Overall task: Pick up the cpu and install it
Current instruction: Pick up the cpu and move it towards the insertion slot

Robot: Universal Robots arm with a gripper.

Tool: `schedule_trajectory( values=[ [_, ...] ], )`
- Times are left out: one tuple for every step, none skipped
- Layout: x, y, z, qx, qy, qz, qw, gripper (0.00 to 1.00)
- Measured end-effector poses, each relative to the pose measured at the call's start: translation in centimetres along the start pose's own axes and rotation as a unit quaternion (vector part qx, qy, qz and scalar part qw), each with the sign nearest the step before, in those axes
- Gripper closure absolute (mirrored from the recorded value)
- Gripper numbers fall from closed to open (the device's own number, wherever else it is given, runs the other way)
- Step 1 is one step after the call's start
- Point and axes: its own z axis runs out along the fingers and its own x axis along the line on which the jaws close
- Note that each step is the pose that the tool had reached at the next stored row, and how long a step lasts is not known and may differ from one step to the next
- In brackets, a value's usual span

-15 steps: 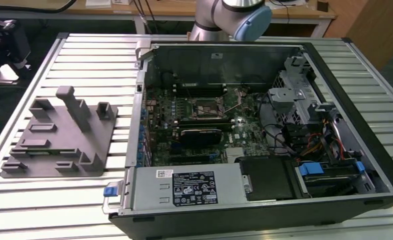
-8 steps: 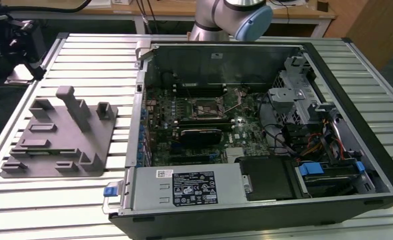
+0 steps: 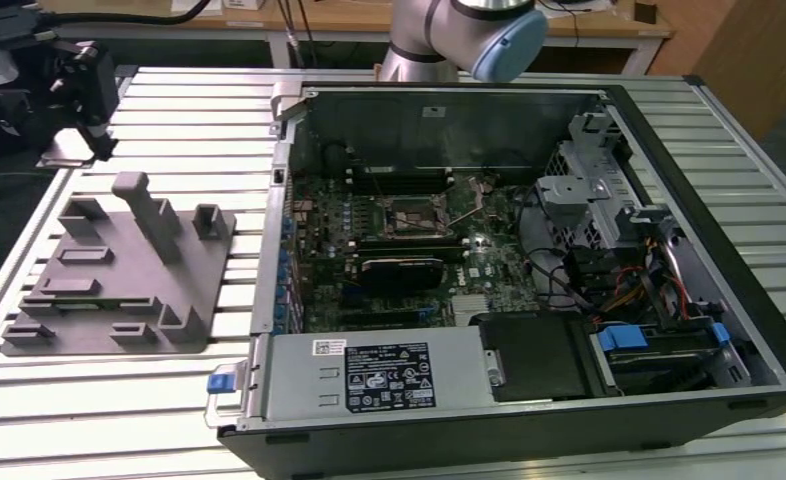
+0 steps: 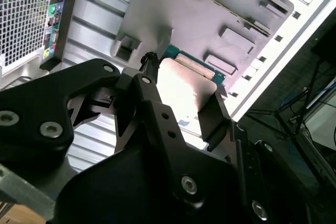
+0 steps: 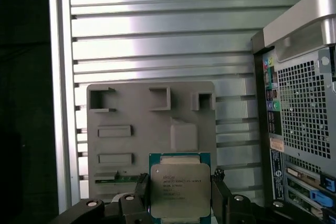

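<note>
Black gripper (image 5: 180, 184) links sit closest to the lens in both wrist views. Its two fingers (image 5: 143, 186) are closed in against opposite edges of the cpu (image 5: 180, 192) and grip it firmly. Beneath everything runs a slatted aluminium table (image 3: 126, 400), which spans the whole exterior view. An open computer case (image 3: 433, 120) lies on its side on the table, toward the exterior view's right, with its motherboard facing up. A boxy silver power supply (image 3: 366, 375) fills the near end of the case. The robot arm (image 3: 473, 35) rises from behind the case's far wall. A grey holder block (image 3: 113, 270) with upright posts rests on the slats just beside the case, on the exterior view's left. A narrow green board (image 5: 113, 178) lies in one of the block's slots. On the motherboard, the square black-framed socket (image 3: 413, 213) is uncovered and has nothing in it. The cpu is a small square chip with a silvery top plate on a green base. It hangs between the fingers, held clear of the block and well apart from the socket. The block's recesses show behind it in the first wrist view.
</note>
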Motion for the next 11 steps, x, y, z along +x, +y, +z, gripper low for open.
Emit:
schedule_trajectory(
  values=[
    [-0.25, 0.02, 0.01, 0.0000, 0.0000, 0.000, 1.0000, 0.45],
    [-0.51, 0.04, 0.02, 0.0000, 0.0000, 0.000, 1.0000, 0.45],
    [-0.77, 0.06, 0.03, 0.0000, -0.0001, 0.000, 1.0000, 0.45],
    [-1.01, 0.08, 0.04, 0.0000, -0.0001, 0.000, 1.0000, 0.45],
    [-1.25, 0.10, 0.05, -0.0001, -0.0001, 0.000, 1.0000, 0.45],
    [-1.46, 0.11, 0.06, 0.0000, -0.0001, 0.000, 1.0000, 0.45],
    [-1.60, 0.13, 0.06, -0.0001, -0.0001, 0.000, 1.0000, 0.45],
    [-1.73, 0.14, 0.07, 0.0000, 0.0000, 0.000, 1.0000, 0.45],
    [-1.85, 0.14, 0.07, 0.0000, 0.0000, 0.000, 1.0000, 0.45],
    [-1.98, 0.16, 0.07, 0.0000, 0.0000, 0.000, 1.0000, 0.45],
    [-2.13, 0.17, 0.08, 0.0000, 0.0000, 0.000, 1.0000, 0.45]
  ],
)
